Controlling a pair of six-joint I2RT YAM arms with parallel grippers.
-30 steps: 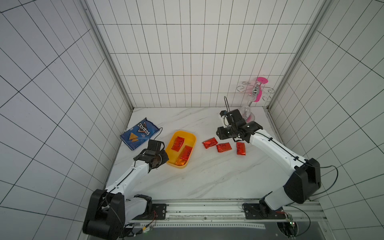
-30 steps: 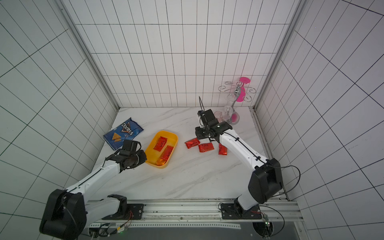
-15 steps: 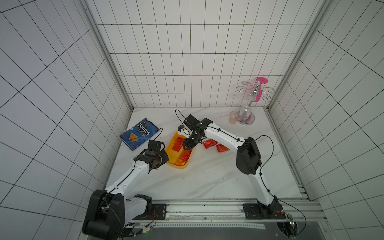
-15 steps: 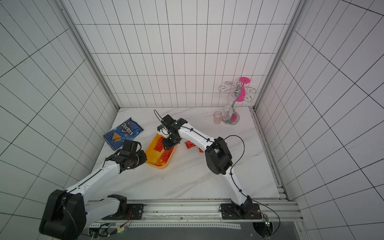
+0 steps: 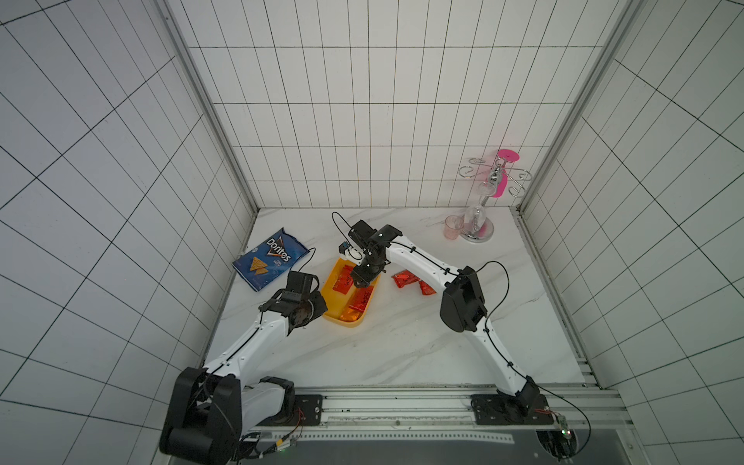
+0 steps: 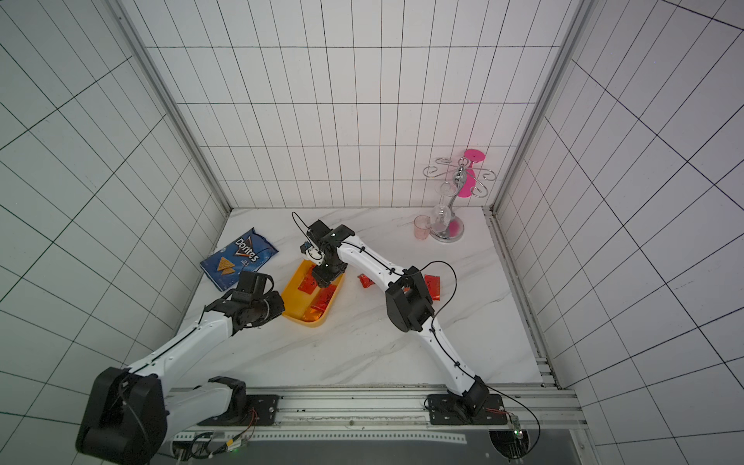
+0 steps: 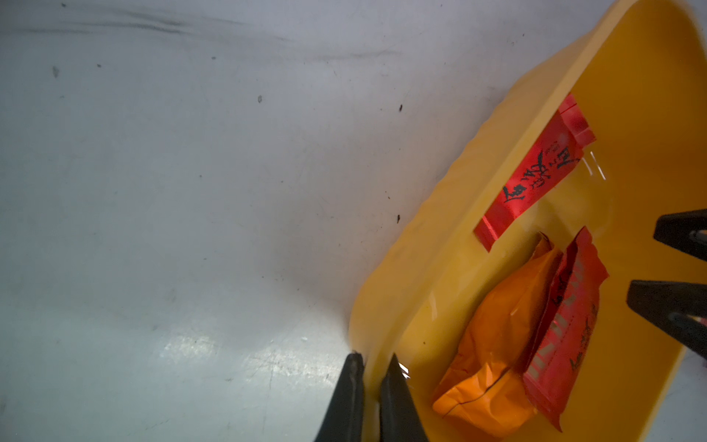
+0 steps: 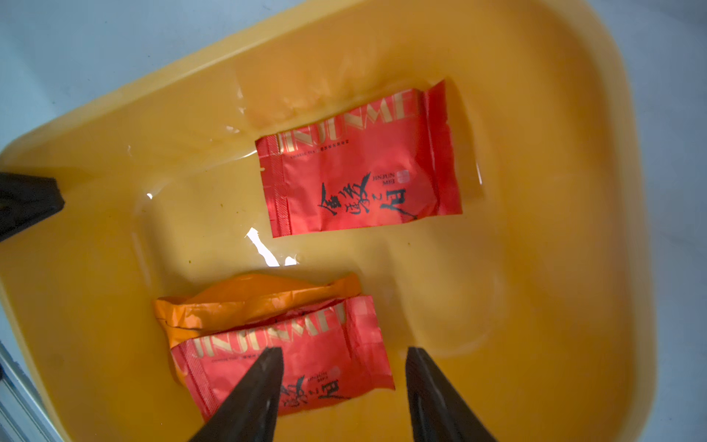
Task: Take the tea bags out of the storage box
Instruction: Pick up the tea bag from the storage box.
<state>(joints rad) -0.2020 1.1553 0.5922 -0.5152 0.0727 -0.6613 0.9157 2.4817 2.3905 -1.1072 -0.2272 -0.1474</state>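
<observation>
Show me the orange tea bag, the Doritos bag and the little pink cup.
orange tea bag [image 8: 245,304]: right wrist view, its crumpled middle.
Doritos bag [image 5: 272,257]: in a top view, middle, by the logo.
pink cup [image 5: 453,228]: in a top view, its side wall.

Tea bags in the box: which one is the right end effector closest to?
The red tea bag overlapping the orange tea bag; the open right end effector is over it. The other red tea bag lies alone, farther off.

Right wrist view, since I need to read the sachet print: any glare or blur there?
Right wrist view: white glare on the storage box floor, missing the lone red tea bag, whose print reads sharp; the right claw looks soft. Left wrist view: soft sheen on the table.
</observation>
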